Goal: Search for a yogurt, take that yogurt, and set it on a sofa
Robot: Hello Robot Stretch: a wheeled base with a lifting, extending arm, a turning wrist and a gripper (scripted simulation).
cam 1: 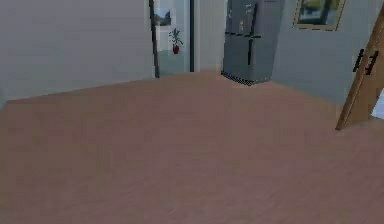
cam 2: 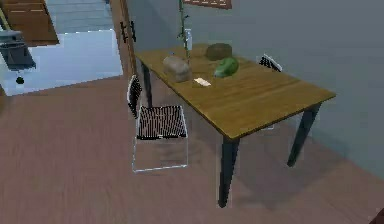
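Wood-floored rooms show no sure yogurt, so I judge the search unfinished: cold food likeliest keeps in the fridge at one o'clock ahead, though a grey lump sits at eleven o'clock on the table, and the tool's state and bearing from any yogurt cannot be told.

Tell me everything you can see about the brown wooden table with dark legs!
The rectangular brown wooden table stands upright on dark slim legs on the wooden floor, close to a grey wall. Its top looks smooth and flat. On it sit a grey lump, a green item, a brownish round item and a small white flat piece. A black wire chair stands beside it.
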